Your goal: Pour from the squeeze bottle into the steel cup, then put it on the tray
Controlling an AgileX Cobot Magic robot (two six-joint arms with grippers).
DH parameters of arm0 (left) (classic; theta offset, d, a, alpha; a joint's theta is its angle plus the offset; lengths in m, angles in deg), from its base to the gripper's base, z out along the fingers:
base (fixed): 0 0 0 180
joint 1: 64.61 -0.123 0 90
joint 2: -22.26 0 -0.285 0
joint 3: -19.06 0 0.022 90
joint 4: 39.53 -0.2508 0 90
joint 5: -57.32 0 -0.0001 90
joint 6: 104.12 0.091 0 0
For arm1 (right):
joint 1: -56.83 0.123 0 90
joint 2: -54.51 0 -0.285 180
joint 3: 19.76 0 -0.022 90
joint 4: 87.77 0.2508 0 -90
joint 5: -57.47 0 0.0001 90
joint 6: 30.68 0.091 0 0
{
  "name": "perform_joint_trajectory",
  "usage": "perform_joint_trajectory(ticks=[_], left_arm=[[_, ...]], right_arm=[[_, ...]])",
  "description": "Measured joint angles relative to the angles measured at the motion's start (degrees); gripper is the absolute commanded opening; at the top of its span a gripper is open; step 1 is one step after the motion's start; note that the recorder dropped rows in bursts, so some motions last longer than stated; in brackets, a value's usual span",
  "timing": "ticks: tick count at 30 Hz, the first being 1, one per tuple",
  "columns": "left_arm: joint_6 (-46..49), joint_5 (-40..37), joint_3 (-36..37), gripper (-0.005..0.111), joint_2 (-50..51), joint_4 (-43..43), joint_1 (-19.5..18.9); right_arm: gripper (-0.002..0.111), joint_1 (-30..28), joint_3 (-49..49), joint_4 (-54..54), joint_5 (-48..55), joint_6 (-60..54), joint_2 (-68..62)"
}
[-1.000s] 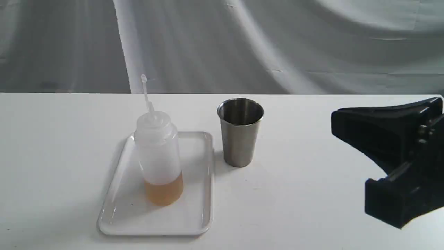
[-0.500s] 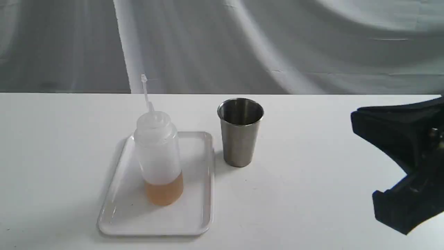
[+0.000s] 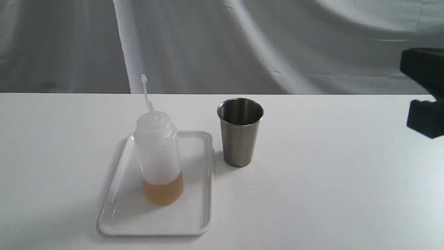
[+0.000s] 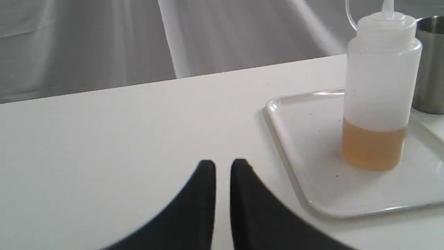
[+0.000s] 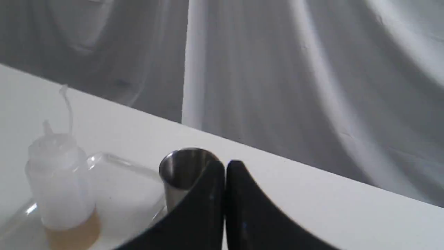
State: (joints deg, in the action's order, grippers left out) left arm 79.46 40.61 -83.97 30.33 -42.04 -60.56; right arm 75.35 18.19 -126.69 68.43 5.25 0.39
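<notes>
Squeeze bottle (image 3: 158, 152) upright mid-tray (image 3: 194, 222), likely for stability, just left of steel cup (image 3: 240, 139) on tabletop (image 3: 312, 191). Left gripper (image 4: 223, 162) narrow, right gripper (image 5: 224, 163) closed, both empty, well clear

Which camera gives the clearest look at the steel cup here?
The exterior view: the steel cup stands whole, rim to base, unblocked. The left wrist view cuts it off at the frame edge; the right wrist view shows its rim, the right gripper hiding part.

White table (image 3: 312, 191); grey cloth backdrop (image 3: 208, 41) (creased) behind.
</notes>
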Motion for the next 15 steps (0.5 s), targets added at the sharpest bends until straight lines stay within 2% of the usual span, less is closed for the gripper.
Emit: perform_joint_trajectory(ticks=[7,15], left_arm=[[0.00,0.00,0.00,0.008,0.00,0.00,0.00],[0.00,0.00,0.00,0.008,0.00,0.00,0.00]], right_arm=[[0.000,-8.75,5.89,2.39,-8.20,0.23,2.09],[0.000,-17.32,17.19,9.13,-12.71,0.23,13.52]])
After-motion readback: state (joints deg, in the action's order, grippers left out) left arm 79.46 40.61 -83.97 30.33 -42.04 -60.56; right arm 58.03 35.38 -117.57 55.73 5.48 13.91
